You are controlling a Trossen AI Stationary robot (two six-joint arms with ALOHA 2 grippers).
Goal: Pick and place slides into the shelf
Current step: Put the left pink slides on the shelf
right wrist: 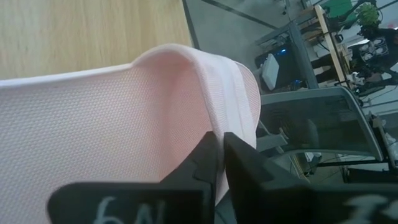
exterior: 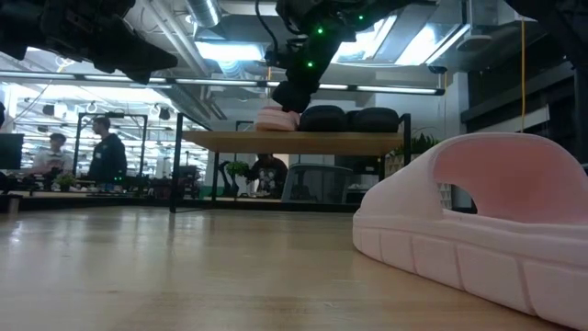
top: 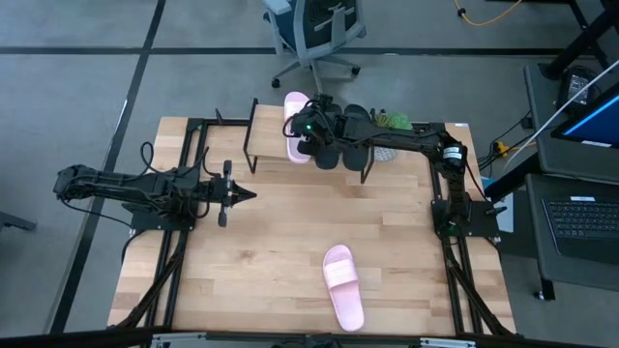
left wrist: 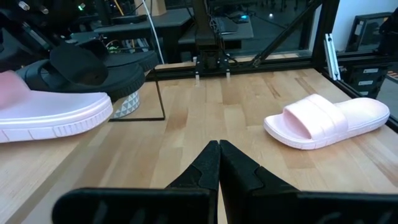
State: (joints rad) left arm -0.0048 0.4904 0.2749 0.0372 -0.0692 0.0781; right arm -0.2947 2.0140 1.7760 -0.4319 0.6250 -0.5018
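The shelf (exterior: 276, 141) stands at the table's far edge. On its plank top sit a pink slide (top: 293, 135) and, to the right of it, two black slides (top: 356, 124), all resting on their soles. My right gripper (right wrist: 221, 146) is over the pink slide's strap with its fingers almost together. A second pink slide (top: 343, 287) lies sole down on the table near the front edge. My left gripper (top: 250, 196) hovers shut at the table's left, touching nothing. My right gripper meets the pink slide at the strap's outer edge (right wrist: 239, 118), coming from the table's right and slanting down. Only the fingertips (right wrist: 210, 146) reach the strap, and they hide the place of contact. The slide rests level on the shelf top (exterior: 276, 118).
An office chair (top: 314, 34) stands beyond the far edge. A green object (top: 392, 121) lies at the shelf's right end. A laptop (top: 585, 217) sits on a stand to the right. People (exterior: 106, 152) are in the room behind. Bare tabletop (top: 280, 242) lies between the arms.
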